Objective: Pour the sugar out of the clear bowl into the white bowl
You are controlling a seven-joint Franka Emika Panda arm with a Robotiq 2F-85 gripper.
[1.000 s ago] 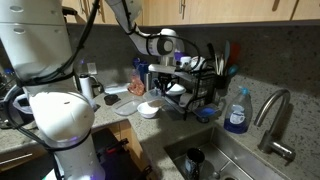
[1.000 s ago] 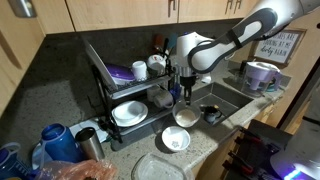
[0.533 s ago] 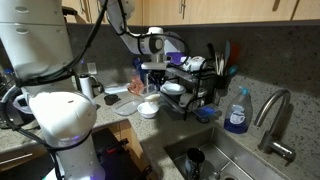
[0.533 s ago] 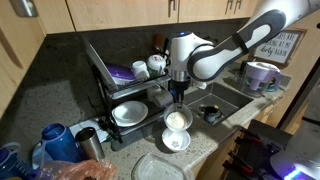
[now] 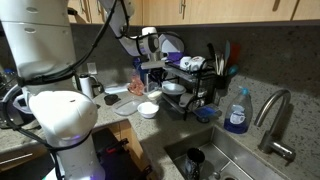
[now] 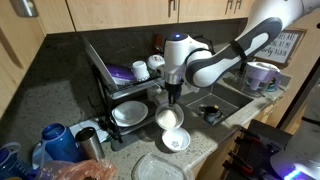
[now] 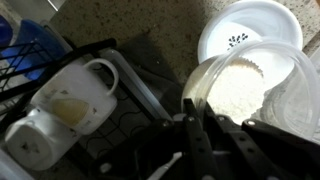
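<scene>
Tabletop point(image 7: 150, 22): speckled stone, mottled brown and grey, filling the upper middle of the wrist view.

Arm point(image 6: 225, 55): smooth white casing with rounded joints, entering from the upper right of an exterior view and bending down toward frame centre.

Dish rack point(image 6: 100, 72): thin black wire, standing centre left of that view and holding white dishes. In the wrist view a glossy white mug point(image 7: 72, 98) with a loop handle lies in it at the left.

Plastic lid point(image 6: 152, 168): wide, flat and pale, at the lower centre edge on the tabletop.

White bowl point(image 6: 177, 141): round, opaque and shallow, on the tabletop just below frame centre. In the wrist view it sits upper right point(image 7: 268, 22), with a small dark mark inside.

Clear bowl point(image 6: 168, 119): round and see-through with a thin rim, hanging from the pincer directly above the white bowl in the picture. In the wrist view it point(image 7: 292, 88) fills the right side and overlaps the white bowl's lower edge.

Sugar point(image 7: 240, 90): a pale, grainy layer lying inside the clear bowl.

Pincer point(image 7: 198, 112): dark, straight fingers clenched on the clear bowl's near rim, at lower centre of the wrist view.
</scene>
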